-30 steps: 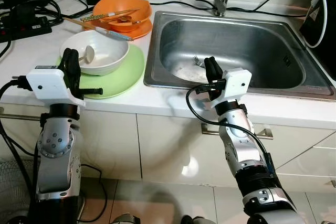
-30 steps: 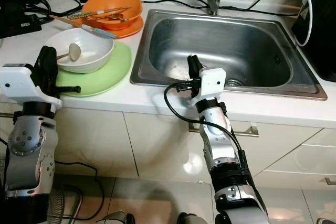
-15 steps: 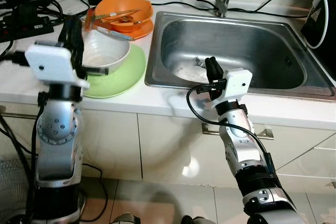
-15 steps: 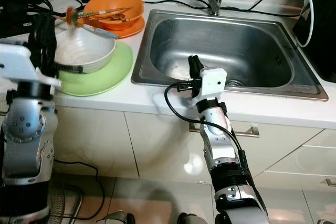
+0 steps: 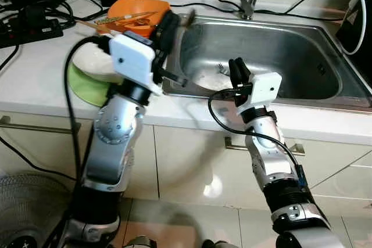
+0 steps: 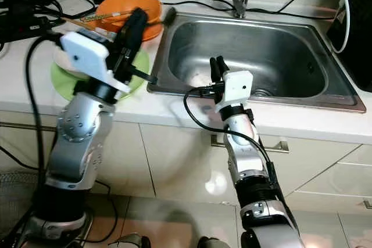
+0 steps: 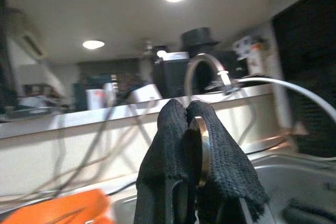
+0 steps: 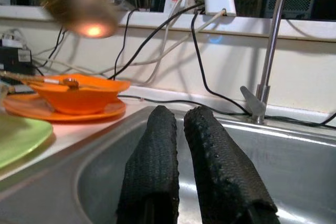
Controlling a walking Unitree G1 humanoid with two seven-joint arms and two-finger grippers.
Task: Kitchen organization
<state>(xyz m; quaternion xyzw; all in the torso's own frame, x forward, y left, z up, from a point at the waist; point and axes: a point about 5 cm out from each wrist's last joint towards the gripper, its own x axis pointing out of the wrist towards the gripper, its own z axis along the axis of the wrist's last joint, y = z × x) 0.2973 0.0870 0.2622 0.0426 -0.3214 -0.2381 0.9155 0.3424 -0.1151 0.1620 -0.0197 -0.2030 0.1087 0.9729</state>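
My left gripper (image 5: 170, 20) is raised over the left rim of the steel sink (image 5: 290, 45). It is shut on a metal spoon (image 7: 201, 150), whose blurred end (image 5: 187, 17) points over the basin. The white bowl (image 5: 92, 61) sits on a green plate (image 5: 86, 88) behind my left arm. A fork (image 5: 220, 68) lies on something pale at the sink's bottom. My right gripper (image 5: 236, 67) hovers at the sink's front edge, fingers (image 8: 152, 145) together with nothing between them.
An orange bowl (image 5: 138, 9) on an orange plate holds chopsticks and cutlery at the back of the counter. The faucet (image 5: 250, 1) stands behind the sink. A power strip (image 5: 29, 26) and several cables lie at the back left. Cabinet drawers are below the counter.
My left arm lifted from beside the white bowl and swung right to the sink's left rim, carrying the spoon out of the bowl. The right arm barely moved.
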